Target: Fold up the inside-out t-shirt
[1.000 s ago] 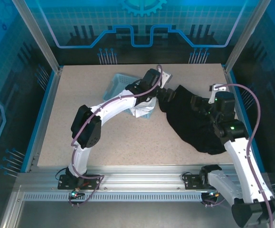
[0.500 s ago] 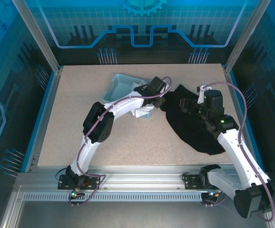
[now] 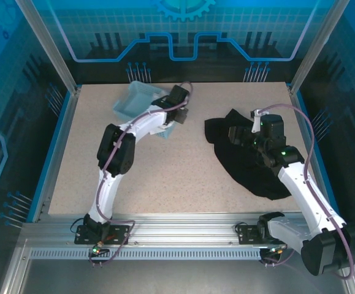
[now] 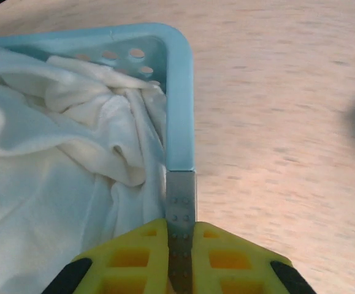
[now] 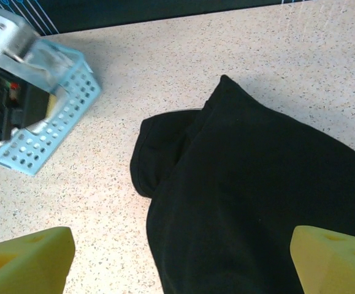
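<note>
Closer, left fingers [image 4: 134, 260] on basket rim [image 4: 180, 104].

The shirt [image 5: 257, 202] runs past the right wrist view's lower edge; basket [image 5: 61, 110] left of it is cropped

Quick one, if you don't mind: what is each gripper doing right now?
Left gripper: shut on the rim of the light blue basket.
Right gripper: open, holding nothing, above the black t-shirt.
</note>
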### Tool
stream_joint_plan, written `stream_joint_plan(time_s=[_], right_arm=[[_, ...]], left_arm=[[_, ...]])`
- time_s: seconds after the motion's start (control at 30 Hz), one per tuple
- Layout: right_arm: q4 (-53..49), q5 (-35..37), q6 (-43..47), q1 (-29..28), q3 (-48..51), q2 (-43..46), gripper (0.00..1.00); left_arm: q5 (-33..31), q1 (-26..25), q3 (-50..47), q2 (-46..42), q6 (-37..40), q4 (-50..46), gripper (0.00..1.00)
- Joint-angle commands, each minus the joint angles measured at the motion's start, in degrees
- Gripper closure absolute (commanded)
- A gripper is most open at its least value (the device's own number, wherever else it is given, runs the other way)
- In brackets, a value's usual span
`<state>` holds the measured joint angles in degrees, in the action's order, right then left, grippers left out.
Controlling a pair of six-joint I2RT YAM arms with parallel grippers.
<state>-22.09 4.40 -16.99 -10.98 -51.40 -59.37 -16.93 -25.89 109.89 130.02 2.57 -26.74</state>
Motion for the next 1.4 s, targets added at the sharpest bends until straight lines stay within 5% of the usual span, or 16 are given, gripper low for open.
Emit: stream_joint_plan(time_s=[0.0,0.1,0.33,0.47,0.63,0.83,1.07,1.37], right_arm=[[1.86,-1.08,-0.71,-0.84,0.68,-0.56,0.08],[2.43,-1.16,-0.78,-0.88,0.68,-0.99,0.07],[4.76,-2.86,-2.07,-1.74,1.42,-5.27,0.07],[4.86,-3.12,-1.74,-3.27,-0.82,-8.05,0.07],[4.07,-3.1,-0.54,-4.64,-1.96,-8.76,0.06],[5.72,-4.22,0.03,-5.17,-0.79,-9.48,0.05],[7.76,-8.8,0.37,-7.12,-3.22,-14.12,0.05],[8.76,-9.58,0.47,-8.53,-3.45,-16.29,0.05]], left_arm=[[-4.2,8.2,2.49,-2.04,-8.1,-3.05,0.93],[-3.35,12.44,2.6,-2.89,-14.71,-3.14,0.98],[-1.73,16.53,-12.93,-10.65,-34.54,14.32,0.92],[-0.86,17.6,-12.03,-9.09,-40.87,17.86,0.75],[9.91,17.89,-10.95,-12.83,-28.52,15.5,0.38],[8.66,18.02,-36.41,-34.68,-5.15,18.38,0.19],[2.66,20.41,-49.97,-41.29,22.39,11.67,0.18],[2.04,26.49,-48.19,-32.65,27.95,8.89,0.17]])
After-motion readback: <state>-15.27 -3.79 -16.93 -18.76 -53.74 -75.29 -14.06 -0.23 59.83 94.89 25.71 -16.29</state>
